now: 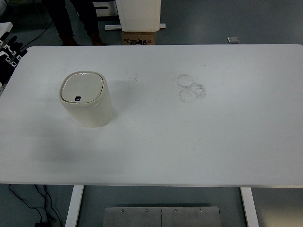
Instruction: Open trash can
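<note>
1. The can [86,98] stood on the left part of the table [189,142], upright and alone, with bare tabletop all around it.
2. Its lid [82,88] lay flat and closed, flush within the rim. A small dark button [77,99] sat at the lid's near edge.
3. The left hand [8,52] showed only at the far left edge of the picture, off the table's corner and well apart from the can. Dark fingers with pale segments were partly cut off by the frame; I could not tell whether they were spread or curled.
4. The right hand was not in view.
5. Judged from this, the task had not begun: the lid was untouched and no hand was near it. The step in hand was the reach.
6. The next move would likely call for the left hand to travel right and forward over the table, come down above the lid, and press a fingertip on the button, or else get under the lid's edge. A light, centred push would matter, since the can looked light enough to slide or tip.
7. Faint ring smudges [191,88] marked the table right of centre, well apart from the can.
8. Beyond the far edge a cardboard box [139,38] stood on the floor with dark print along its top, too small to read. No brand or label showed on the can.
9. A person's legs [75,21] stood past the far left corner.
</note>
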`<control>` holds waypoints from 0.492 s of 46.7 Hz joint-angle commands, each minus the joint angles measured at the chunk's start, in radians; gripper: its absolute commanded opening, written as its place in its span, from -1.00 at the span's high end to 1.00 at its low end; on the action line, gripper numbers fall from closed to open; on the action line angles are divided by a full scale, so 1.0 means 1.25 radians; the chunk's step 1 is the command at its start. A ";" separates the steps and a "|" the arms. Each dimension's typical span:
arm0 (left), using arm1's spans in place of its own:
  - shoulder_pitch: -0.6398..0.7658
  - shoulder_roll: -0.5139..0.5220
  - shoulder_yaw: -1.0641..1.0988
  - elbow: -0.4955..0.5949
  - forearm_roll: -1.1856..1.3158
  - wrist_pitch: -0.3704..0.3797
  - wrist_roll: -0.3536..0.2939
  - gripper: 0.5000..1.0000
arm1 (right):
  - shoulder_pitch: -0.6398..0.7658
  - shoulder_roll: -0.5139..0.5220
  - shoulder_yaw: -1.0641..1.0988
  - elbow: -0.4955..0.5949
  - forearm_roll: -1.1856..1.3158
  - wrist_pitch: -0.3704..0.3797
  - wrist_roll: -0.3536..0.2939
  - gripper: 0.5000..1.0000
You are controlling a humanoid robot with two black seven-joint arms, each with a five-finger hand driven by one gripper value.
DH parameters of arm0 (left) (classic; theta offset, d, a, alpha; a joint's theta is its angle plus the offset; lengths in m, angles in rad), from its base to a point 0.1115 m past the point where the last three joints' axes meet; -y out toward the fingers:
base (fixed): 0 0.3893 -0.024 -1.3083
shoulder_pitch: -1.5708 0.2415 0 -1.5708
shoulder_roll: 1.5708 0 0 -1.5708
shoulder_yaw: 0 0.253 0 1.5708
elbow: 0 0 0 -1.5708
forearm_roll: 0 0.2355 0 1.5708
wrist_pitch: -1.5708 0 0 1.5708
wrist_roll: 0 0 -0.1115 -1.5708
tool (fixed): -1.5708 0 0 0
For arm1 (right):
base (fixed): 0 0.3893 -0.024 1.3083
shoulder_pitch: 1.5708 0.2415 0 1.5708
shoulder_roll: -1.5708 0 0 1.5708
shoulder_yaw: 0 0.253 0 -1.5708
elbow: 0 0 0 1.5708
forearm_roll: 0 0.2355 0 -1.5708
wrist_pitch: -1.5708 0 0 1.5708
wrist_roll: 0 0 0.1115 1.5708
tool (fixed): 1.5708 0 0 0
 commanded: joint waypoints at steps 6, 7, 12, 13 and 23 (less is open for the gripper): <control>-0.002 0.000 0.000 -0.002 0.001 0.000 0.000 -1.00 | 0.000 0.000 -0.001 0.000 0.000 0.000 0.000 -0.97; 0.000 0.001 0.000 -0.002 0.001 0.000 0.000 -1.00 | 0.000 0.000 0.001 0.000 0.000 0.000 0.000 -0.97; 0.002 0.007 -0.001 -0.002 0.002 0.000 0.000 -1.00 | 0.000 0.000 0.001 0.001 0.000 0.000 0.000 -0.97; 0.002 0.008 -0.001 -0.002 0.002 0.000 0.000 -1.00 | 0.000 0.000 0.000 0.001 0.000 0.000 0.000 -0.97; -0.003 0.015 -0.002 -0.002 0.002 0.000 0.000 -1.00 | 0.000 0.000 0.001 0.000 0.000 0.000 0.000 -0.97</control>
